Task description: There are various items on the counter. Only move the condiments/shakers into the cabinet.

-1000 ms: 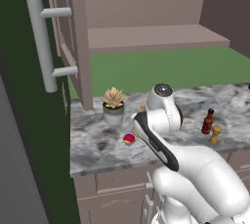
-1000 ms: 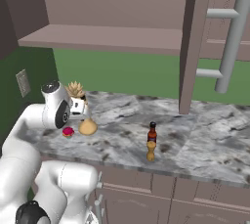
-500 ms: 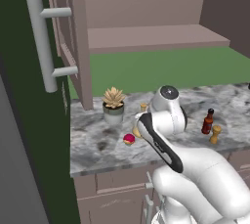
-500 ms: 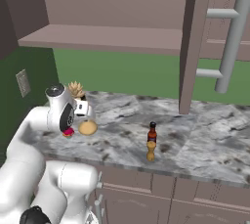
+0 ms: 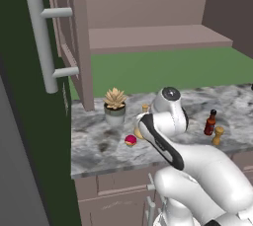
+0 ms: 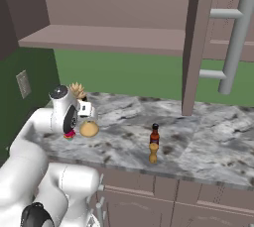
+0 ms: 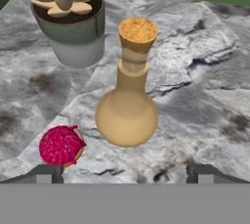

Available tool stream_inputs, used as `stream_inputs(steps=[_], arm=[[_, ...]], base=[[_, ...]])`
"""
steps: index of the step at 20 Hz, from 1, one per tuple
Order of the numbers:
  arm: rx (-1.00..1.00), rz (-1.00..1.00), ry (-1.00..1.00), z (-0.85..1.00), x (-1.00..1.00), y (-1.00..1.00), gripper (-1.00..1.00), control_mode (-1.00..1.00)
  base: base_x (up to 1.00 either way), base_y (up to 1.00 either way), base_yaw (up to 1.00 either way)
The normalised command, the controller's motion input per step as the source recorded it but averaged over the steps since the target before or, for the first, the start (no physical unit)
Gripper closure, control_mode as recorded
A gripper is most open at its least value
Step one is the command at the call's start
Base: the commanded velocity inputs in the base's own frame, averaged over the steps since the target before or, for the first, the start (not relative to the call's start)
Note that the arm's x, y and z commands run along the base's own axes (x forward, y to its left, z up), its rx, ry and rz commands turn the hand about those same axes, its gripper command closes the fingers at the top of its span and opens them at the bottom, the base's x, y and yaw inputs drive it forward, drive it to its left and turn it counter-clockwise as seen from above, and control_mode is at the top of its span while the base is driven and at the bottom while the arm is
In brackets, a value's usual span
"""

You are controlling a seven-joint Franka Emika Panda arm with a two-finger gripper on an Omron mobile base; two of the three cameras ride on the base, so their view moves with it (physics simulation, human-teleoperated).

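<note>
While the tan bulb-bottomed flask bottle with a cork-coloured top (image 7: 127, 105) stands upright on the grey-white marbled stone counter (image 7: 205, 71), a potted succulent in a grey-green pot (image 7: 71, 17) sits just behind it to one side and a small red round object (image 7: 61, 145) lies close beside its base. From the left base view the arm's white wrist covers most of the flask, and the dark red sauce bottle with black cap (image 5: 210, 123) and small tan wooden hourglass shaker (image 5: 217, 135) stand well apart from it. The two-finger gripper (image 7: 125, 173) has its jaws fully apart, holding nothing, with the flask centred just ahead between the fingertips (image 7: 46, 173).
</note>
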Motion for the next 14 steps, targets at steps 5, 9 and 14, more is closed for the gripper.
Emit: stream_inputs(steps=[5, 9, 14], arm=[[0.0, 0.0, 0.0, 0.0, 0.24, 0.0, -1.0, -1.0], [0.0, 0.0, 0.0, 0.0, 0.28, 0.0, -1.0, -1.0], [0.0, 0.0, -0.02, 0.0, 0.29, 0.0, -1.0, -1.0]], base=[[0.0, 0.0, 0.0], [0.0, 0.0, 0.0], [0.0, 0.0, 0.0]])
